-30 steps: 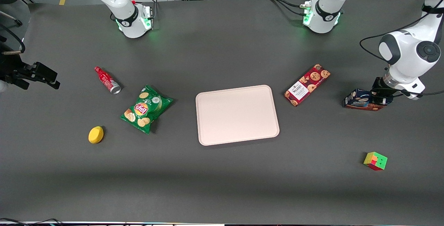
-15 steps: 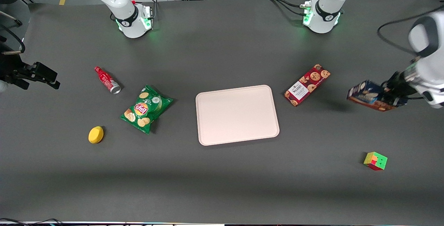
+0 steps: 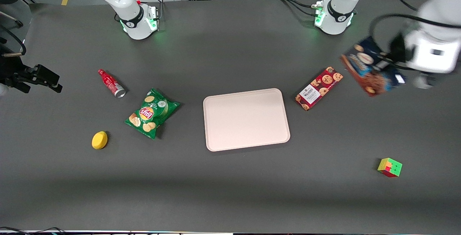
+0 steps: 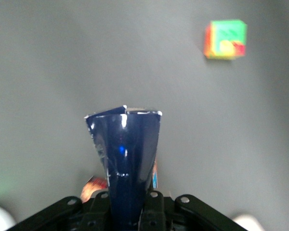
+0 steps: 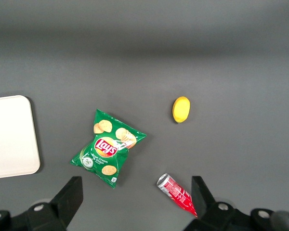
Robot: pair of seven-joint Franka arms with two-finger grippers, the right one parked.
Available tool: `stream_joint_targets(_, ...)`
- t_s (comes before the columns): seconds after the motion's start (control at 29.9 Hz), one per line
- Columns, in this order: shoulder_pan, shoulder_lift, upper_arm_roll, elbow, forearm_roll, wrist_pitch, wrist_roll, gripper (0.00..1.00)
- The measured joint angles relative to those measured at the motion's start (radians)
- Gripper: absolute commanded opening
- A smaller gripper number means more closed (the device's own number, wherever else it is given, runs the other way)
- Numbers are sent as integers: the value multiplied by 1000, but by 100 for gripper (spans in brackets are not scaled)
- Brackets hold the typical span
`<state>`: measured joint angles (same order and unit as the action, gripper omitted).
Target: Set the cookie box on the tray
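We saw the tool [image 3: 390, 63] holding the cookie box [image 3: 371, 70] above the desk [image 3: 230, 188], well apart from the tray [image 3: 246, 119], toward the working arm's end.

The working arm [image 3: 432, 44] is wearing smooth white shells. A thin black cable [image 3: 396, 16] is looping over it. Its round base [image 3: 333, 18] is glowing green on the sides. The base is also showing a black ring and a small red dot near the top. The gripper [image 3: 390, 60] is hanging above the working arm's end of the table and seems to be black.
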<state>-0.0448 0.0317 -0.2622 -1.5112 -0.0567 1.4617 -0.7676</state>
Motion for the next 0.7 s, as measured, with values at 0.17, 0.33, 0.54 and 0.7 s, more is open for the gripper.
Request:
stream_joint_targets(0.17, -27, 68, -72, 2, -52, 43, 10, 0)
stream_joint_targets(0.33, -64, 191, -120, 1, -52, 149, 14, 0)
stream_joint_targets(0.54, -104, 345, -127, -1, -23, 260, 22, 0)
stream_joint_targets(0.7, -112, 432, -127, -33, 8, 379, 30, 0)
